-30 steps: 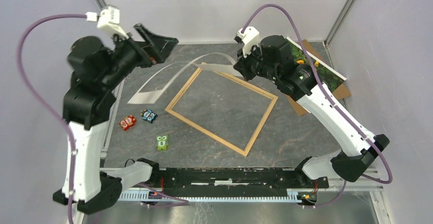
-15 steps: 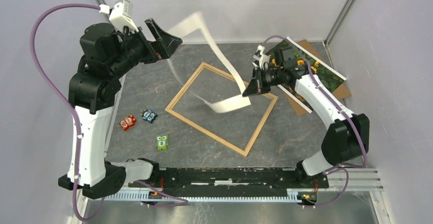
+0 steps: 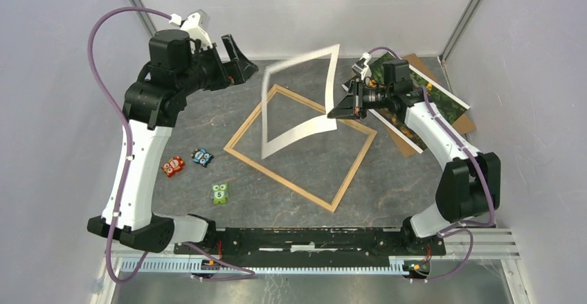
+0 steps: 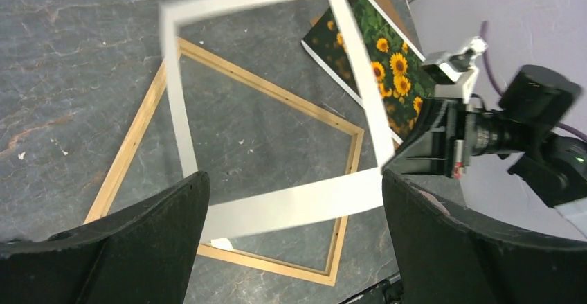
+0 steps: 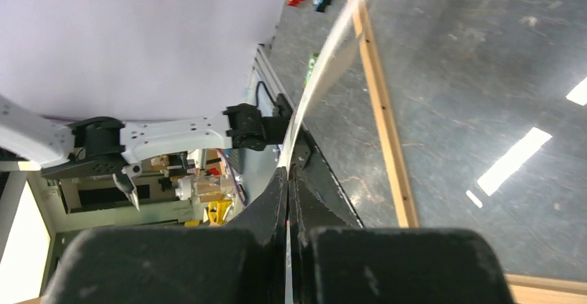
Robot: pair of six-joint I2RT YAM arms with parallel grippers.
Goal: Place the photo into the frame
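The frame (image 3: 277, 179) of light wooden strips lies flat on the dark table, also in the left wrist view (image 4: 277, 91) and the right wrist view (image 5: 384, 138). The photo (image 3: 437, 97) of sunflowers lies at the back right, partly under my right arm, and shows in the left wrist view (image 4: 391, 61). My right gripper (image 3: 333, 112) (image 5: 289, 172) is shut on one corner of a white mat border (image 3: 297, 134) (image 4: 297, 203) (image 5: 325, 68), which hangs upright over the frame. My left gripper (image 3: 239, 60) (image 4: 294, 179) is open and empty, raised at the back left, apart from the mat.
A brown backing board (image 3: 465, 122) lies under the photo at the back right. Three small toy figures, red (image 3: 173, 166), blue (image 3: 201, 156) and green (image 3: 220, 192), stand left of the frame. Walls enclose the table on three sides.
The white mat swung up from a curled, drooping shape to stand nearly flat in my right gripper. My left arm moved right toward it, jaws still open.
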